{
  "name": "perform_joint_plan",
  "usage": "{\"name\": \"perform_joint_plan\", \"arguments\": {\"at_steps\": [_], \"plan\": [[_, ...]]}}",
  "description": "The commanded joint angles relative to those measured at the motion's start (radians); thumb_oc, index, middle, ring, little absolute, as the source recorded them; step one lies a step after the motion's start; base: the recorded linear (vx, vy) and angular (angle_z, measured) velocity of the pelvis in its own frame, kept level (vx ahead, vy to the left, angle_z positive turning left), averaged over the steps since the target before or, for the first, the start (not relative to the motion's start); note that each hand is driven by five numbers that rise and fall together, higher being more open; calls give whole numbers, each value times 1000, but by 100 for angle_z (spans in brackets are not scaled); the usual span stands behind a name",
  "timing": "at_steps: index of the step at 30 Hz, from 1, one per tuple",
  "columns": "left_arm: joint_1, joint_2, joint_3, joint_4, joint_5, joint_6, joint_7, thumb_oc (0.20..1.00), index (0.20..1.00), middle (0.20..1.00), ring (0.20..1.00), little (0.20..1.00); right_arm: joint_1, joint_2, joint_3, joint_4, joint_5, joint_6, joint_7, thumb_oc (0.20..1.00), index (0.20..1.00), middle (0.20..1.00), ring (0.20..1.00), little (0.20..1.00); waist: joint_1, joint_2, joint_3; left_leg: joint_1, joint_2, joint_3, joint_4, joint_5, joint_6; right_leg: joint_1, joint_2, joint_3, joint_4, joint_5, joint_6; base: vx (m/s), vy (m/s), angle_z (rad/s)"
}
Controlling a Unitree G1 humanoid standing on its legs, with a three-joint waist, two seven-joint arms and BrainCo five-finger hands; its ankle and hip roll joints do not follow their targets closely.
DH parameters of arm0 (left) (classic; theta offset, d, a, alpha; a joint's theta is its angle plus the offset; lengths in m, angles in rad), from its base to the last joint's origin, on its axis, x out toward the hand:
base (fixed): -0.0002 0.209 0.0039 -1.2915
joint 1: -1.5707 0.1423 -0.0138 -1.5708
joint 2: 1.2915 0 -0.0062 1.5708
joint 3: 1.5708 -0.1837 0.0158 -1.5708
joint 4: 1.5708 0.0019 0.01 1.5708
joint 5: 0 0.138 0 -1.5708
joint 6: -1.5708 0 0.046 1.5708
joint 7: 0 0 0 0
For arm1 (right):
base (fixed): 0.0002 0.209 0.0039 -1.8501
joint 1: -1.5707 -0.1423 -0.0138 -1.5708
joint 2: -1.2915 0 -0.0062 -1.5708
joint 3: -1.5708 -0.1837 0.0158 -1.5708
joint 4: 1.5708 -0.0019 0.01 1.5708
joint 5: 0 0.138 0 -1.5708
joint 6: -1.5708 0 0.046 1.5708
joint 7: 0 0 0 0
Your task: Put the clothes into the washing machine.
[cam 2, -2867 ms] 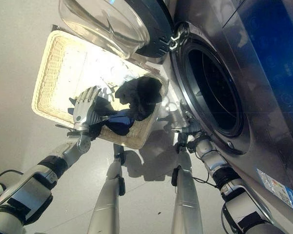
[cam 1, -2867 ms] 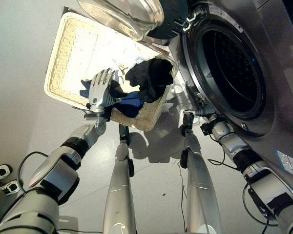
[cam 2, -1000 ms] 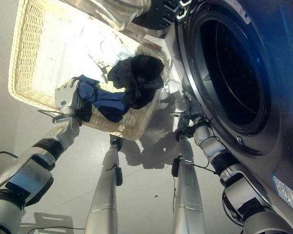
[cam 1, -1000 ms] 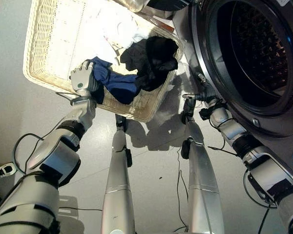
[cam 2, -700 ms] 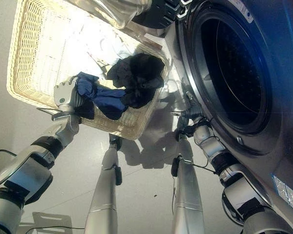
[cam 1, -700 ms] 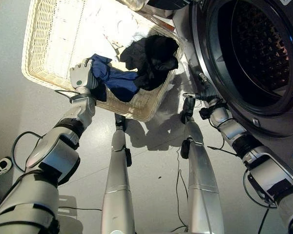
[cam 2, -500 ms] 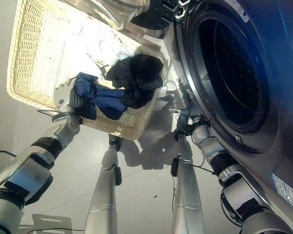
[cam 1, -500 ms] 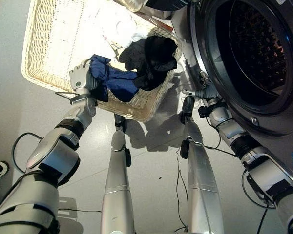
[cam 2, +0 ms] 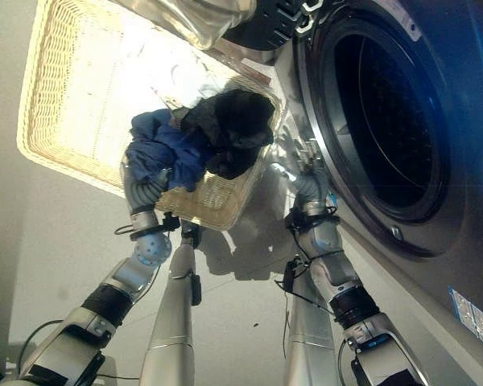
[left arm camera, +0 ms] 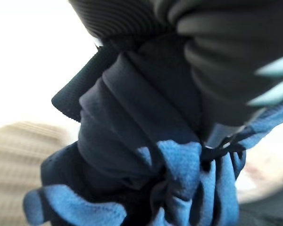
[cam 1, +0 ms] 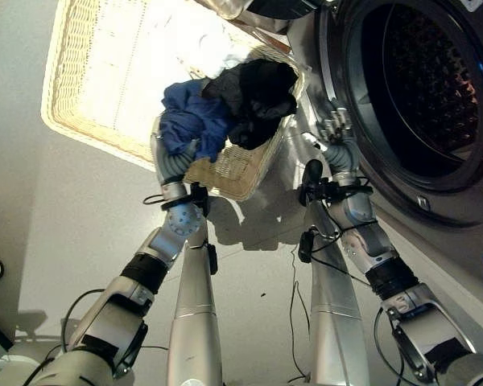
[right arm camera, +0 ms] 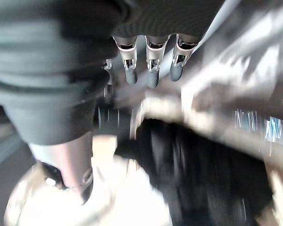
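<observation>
Left hand (cam 1: 171, 163) clenched on blue cloth (cam 1: 191, 121), lifted above basket (cam 1: 80, 121) near-right corner. Black cloth (cam 1: 258, 92) in basket beside it. Right hand (cam 1: 336, 133) fingers straight, empty, near washer (cam 1: 402, 96) mouth. Cloth soft, light, droopy; grip bunched middle.

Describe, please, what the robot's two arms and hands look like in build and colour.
Both arms are silver-grey segmented shells with black bands at the joints. The left hand has a dark ribbed cover over its palm and thumb base, above a rounded silver wrist joint. The right hand has silver fingers with dark tips in a row under the same dark ribbed cover.
</observation>
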Motion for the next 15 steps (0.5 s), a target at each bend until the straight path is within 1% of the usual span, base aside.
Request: {"name": "perform_joint_plan", "arguments": {"at_steps": [1,5,8,9,10,13,15], "plan": [[-33,44,19,-137,99,-46,-41,200,200,200,200,200,44,9,1,-140,50,46,125,1000,1000,1000,1000,1000,20,-21,-15,-22,-102,-40,5,49,158,28,40,4,32,9,35,7,-32,4],[-31,58,5,-251,102,-46,-135,200,200,200,200,200,52,11,28,-212,73,105,217,1000,1000,1000,1000,1000,23,-23,-15,-21,-106,-41,11,49,163,32,34,-3,33,11,37,2,-7,1],[-35,68,-12,-296,97,-48,-181,200,200,200,200,200,44,7,51,-243,103,149,267,1000,1000,1000,1000,1000,27,-19,-15,-18,-107,-40,12,53,165,36,32,-6,34,11,38,0,0,0],[-36,69,-13,-299,99,-48,-185,200,200,200,200,200,43,6,53,-246,105,152,271,1000,1000,1000,1000,1000,27,-19,-15,-18,-108,-41,13,52,165,36,31,-7,35,10,38,0,0,0],[-39,70,-21,-317,120,-42,-197,200,200,200,200,200,39,3,64,-263,117,176,290,1000,1000,1000,1000,1000,27,-17,-15,-18,-109,-41,15,53,166,35,31,-6,37,10,38,0,0,0],[-54,75,-39,-336,121,-21,-223,200,200,200,200,200,28,0,83,-278,134,203,323,1000,1000,1000,1000,1000,29,-15,-15,-16,-112,-40,17,54,166,38,31,-8,38,11,39,0,0,0],[-69,78,-55,-336,98,-17,-252,200,200,200,200,200,17,3,99,-279,139,211,339,1000,1000,1000,1000,1000,30,-17,-15,-21,-111,-39,23,55,167,36,29,-9,41,11,39,0,0,0]]}}
